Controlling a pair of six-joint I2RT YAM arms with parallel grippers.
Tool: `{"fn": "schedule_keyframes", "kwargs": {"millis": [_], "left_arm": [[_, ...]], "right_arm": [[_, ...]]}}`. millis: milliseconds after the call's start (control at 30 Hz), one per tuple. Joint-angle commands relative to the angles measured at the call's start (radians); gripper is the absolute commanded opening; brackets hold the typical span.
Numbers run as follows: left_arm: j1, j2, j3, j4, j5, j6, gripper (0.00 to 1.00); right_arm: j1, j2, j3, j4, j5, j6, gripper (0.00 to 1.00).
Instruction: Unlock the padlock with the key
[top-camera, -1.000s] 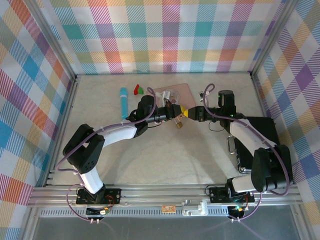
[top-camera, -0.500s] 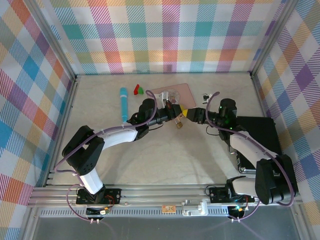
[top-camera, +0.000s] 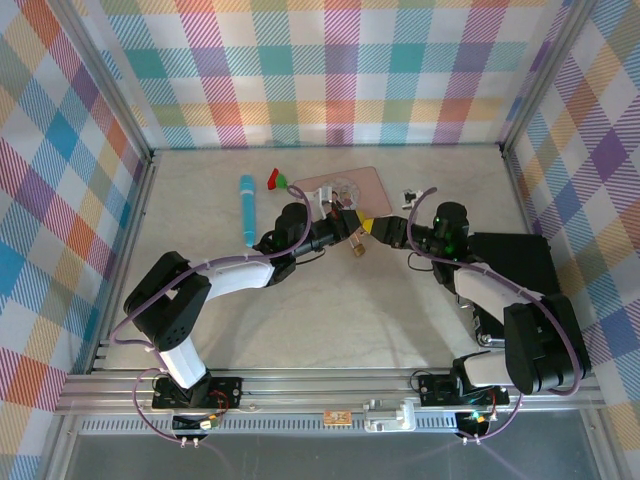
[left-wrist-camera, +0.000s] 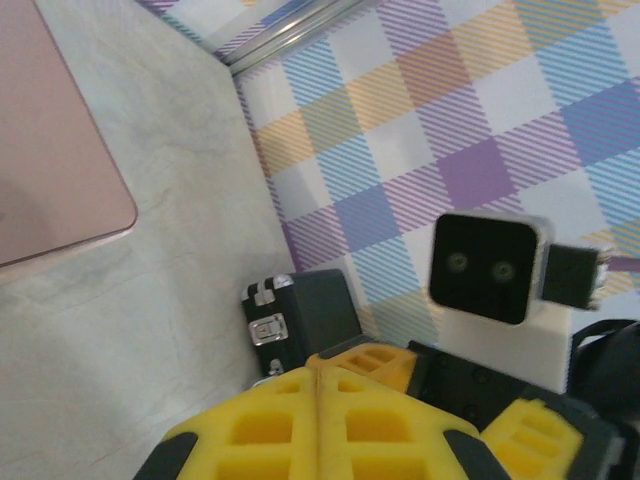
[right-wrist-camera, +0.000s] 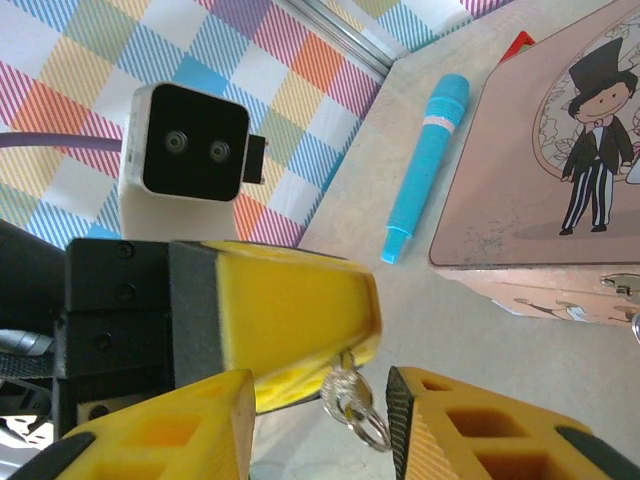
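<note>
Left fingers (right-wrist-camera: 290, 315): pressed flat together at the middle of the right wrist frame. A silvery wire ring (right-wrist-camera: 350, 400) dangles at their tip. I cannot tell whether the key is pinched there.

Right fingers (right-wrist-camera: 160, 430): parted to a middling gap along the bottom edge of the same frame, gripping nothing. The ring and the left tip sit in that gap.

Padlock (top-camera: 357, 249): I log a brass speck at the centre of the overhead frame, just below where both sets of fingers meet. Lying or hanging, I cannot tell.

Pink box (top-camera: 346, 186): on the worktop (top-camera: 330, 310), just above the fingers, with a cartoon figure on its lid.

Turquoise pen (top-camera: 247, 207): left of the box, apart from it.

Red piece (top-camera: 272, 179), green piece (top-camera: 283, 181): side by side between the pen's top and the box.

Black case (top-camera: 512, 262): right of frame, beneath the right arm.
</note>
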Motion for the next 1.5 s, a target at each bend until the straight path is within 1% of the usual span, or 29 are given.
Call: {"fn": "schedule_keyframes", "kwargs": {"millis": [0,100,167,200,233,367,500,633,700,767,833,900,1167,1200,1267,1300,1467], "left_arm": [[-0.006,-0.034,-0.011,0.099,-0.006,-0.02,0.0],[-0.006,-0.035,-0.014,0.109,-0.009,-0.024,0.0],[-0.006,-0.036,-0.018,0.118,-0.009,-0.027,0.0],[-0.005,-0.035,-0.019,0.123,-0.007,-0.029,0.0],[-0.006,-0.032,-0.019,0.127,-0.005,-0.033,0.0],[-0.007,-0.027,-0.022,0.129,-0.005,-0.041,0.0],[-0.008,-0.029,-0.029,0.134,-0.01,-0.039,0.0],[-0.008,-0.02,-0.016,0.123,-0.003,-0.038,0.0],[-0.008,-0.015,-0.012,0.13,0.0,-0.042,0.0],[-0.007,-0.011,-0.01,0.141,0.002,-0.047,0.0],[-0.009,-0.007,-0.003,0.144,0.006,-0.053,0.0],[-0.011,-0.002,0.001,0.145,0.007,-0.056,0.0],[-0.02,0.0,0.002,0.161,0.001,-0.06,0.0],[-0.019,0.0,0.001,0.164,-0.001,-0.06,0.0],[-0.02,0.0,0.0,0.168,-0.004,-0.063,0.0],[-0.019,0.0,-0.002,0.169,-0.008,-0.064,0.0],[-0.021,-0.005,-0.004,0.171,-0.037,-0.065,0.0]], "right_arm": [[0.007,-0.003,-0.028,0.036,0.016,0.01,0.41],[0.007,-0.006,-0.046,0.062,0.024,0.028,0.41],[0.007,-0.004,-0.054,0.101,0.019,0.054,0.29],[0.007,-0.003,-0.056,0.128,0.014,0.068,0.26],[0.007,-0.001,-0.053,0.145,0.005,0.077,0.26],[0.007,-0.012,-0.045,0.171,0.012,0.101,0.27],[0.007,-0.028,-0.055,0.187,0.049,0.103,0.32],[0.007,-0.02,-0.069,0.245,0.052,0.129,0.33],[0.009,-0.011,-0.067,0.246,0.05,0.134,0.33],[0.012,0.002,-0.066,0.255,0.045,0.139,0.3],[0.018,0.015,-0.066,0.268,0.044,0.143,0.24],[0.02,0.023,-0.066,0.277,0.043,0.144,0.21],[0.028,0.056,-0.064,0.316,0.032,0.163,0.25],[0.029,0.061,-0.066,0.327,0.029,0.169,0.25],[0.031,0.07,-0.068,0.347,0.025,0.18,0.2],[0.031,0.076,-0.069,0.354,0.023,0.187,0.19],[0.034,0.092,-0.074,0.381,0.018,0.21,0.24]]}}
